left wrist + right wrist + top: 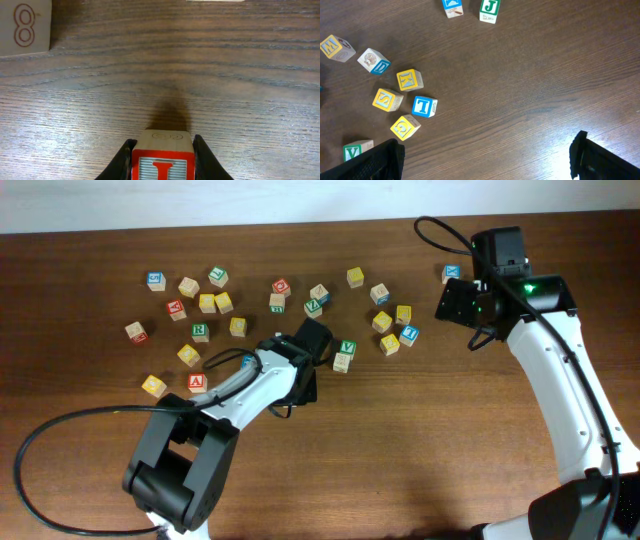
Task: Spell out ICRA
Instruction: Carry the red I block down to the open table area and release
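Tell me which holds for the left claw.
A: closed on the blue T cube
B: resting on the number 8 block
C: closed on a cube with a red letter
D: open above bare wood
C: in the left wrist view, the left claw has a finger against each side of the red-lettered cube.

The left arm [245, 385] reaches from the near edge up and rightward over the tabletop [420, 440]. The left tool [163, 167] has its jaws set narrow, clamped on opposite sides of the I cube [164, 142]. The right arm [560, 380] extends along the right side toward the far edge. The right tool [487, 167] hangs above the tabletop, jaws spread wide, gripping nothing.
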`<action>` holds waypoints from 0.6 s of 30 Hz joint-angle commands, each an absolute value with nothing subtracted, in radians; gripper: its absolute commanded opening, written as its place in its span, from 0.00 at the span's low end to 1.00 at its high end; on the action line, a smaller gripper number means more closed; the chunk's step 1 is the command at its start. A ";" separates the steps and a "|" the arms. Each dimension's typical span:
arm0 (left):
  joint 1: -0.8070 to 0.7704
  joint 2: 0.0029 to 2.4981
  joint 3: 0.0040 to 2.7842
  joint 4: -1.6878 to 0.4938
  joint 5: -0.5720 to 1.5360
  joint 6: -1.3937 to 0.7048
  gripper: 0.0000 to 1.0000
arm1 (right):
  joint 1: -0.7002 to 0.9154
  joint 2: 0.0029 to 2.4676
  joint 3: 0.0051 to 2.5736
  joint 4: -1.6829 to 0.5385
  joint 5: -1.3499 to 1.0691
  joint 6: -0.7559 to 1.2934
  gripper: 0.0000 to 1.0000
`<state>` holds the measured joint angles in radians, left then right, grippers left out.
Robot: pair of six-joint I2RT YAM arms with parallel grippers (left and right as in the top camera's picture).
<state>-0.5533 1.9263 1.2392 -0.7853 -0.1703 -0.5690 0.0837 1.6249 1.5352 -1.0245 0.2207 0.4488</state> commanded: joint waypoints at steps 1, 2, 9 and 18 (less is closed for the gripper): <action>-0.556 1.934 1.200 -0.747 -0.181 -0.577 0.27 | 0.083 1.630 1.548 -1.025 0.237 0.454 0.98; -0.556 1.934 1.196 -0.737 -0.180 -0.577 0.31 | 0.083 1.630 1.548 -1.025 0.237 0.454 0.98; -0.556 1.933 1.198 -0.739 -0.146 -0.576 0.50 | 0.083 1.630 1.548 -1.025 0.237 0.454 0.98; -0.552 1.851 1.459 -0.936 -0.128 -0.575 0.86 | 0.083 1.630 1.548 -1.025 0.237 0.454 0.98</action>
